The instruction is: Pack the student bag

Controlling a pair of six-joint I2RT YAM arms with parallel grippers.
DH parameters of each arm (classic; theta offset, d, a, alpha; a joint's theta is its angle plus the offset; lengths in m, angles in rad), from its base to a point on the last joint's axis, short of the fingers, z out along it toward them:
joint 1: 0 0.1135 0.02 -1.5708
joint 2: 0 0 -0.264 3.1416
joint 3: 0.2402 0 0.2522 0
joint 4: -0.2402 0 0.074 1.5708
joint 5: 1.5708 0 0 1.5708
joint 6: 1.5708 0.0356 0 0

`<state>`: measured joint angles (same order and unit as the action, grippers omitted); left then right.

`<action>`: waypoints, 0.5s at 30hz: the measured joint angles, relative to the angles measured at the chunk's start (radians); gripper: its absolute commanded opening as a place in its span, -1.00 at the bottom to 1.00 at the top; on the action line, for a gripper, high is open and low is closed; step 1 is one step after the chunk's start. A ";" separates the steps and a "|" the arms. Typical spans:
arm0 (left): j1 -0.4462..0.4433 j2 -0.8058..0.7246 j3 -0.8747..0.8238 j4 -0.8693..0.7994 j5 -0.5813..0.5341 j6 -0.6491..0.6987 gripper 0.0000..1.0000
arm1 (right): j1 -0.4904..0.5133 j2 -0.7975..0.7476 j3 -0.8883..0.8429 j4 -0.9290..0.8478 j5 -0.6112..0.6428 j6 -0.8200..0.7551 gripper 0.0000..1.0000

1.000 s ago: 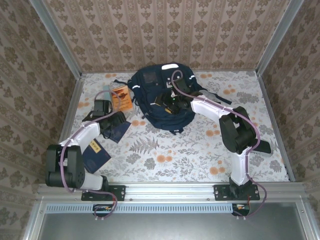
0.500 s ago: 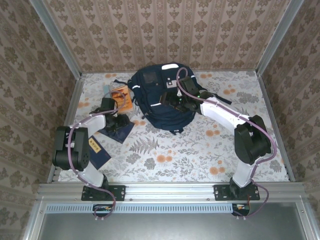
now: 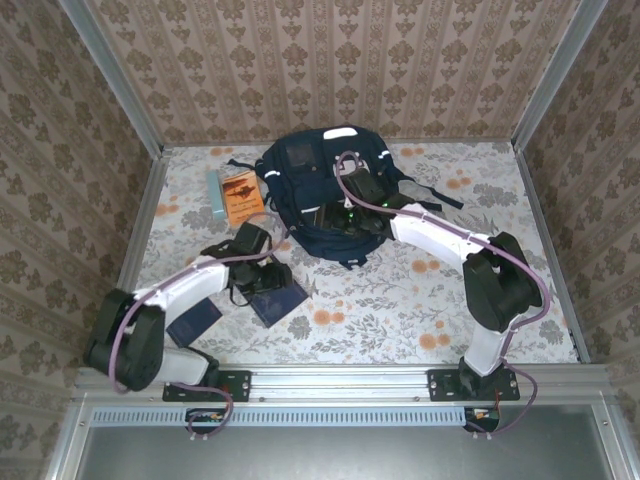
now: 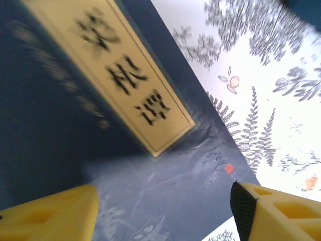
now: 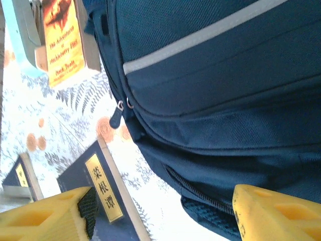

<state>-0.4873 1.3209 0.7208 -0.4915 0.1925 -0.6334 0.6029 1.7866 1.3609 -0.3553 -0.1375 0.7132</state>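
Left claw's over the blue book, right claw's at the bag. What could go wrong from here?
1. The left claw stands open over the blue book, which lies flat on the table; it may slide instead of lifting.
2. In the right wrist view the student bag looks unzipped near its zip pull; a book might still not go in.
3. The right claw, open close to the bag, could snag or push it.

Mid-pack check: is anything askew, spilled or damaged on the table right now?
Nothing stands out. The large navy-blue fabric backpack lies flat and intact at the back. The orange paperback book, the dark-blue labelled book and the second dark-blue book lie flat, merely at differing angles.
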 measured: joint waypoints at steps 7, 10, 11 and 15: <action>0.202 -0.176 0.002 -0.051 -0.025 -0.026 0.52 | 0.119 0.040 0.038 -0.024 0.002 -0.039 0.34; 0.269 -0.200 -0.018 -0.058 -0.004 -0.033 0.51 | 0.179 0.121 0.115 -0.035 -0.005 -0.058 0.24; 0.296 -0.205 -0.034 -0.058 0.007 -0.041 0.50 | 0.201 0.158 0.142 -0.040 -0.008 -0.063 0.20; 0.319 -0.214 -0.090 -0.058 0.047 -0.073 0.41 | 0.253 0.259 0.207 -0.066 -0.024 -0.082 0.09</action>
<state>-0.1680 1.1072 0.6312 -0.5495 0.2398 -0.7067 0.8562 2.0453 1.5681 -0.4217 -0.1619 0.6315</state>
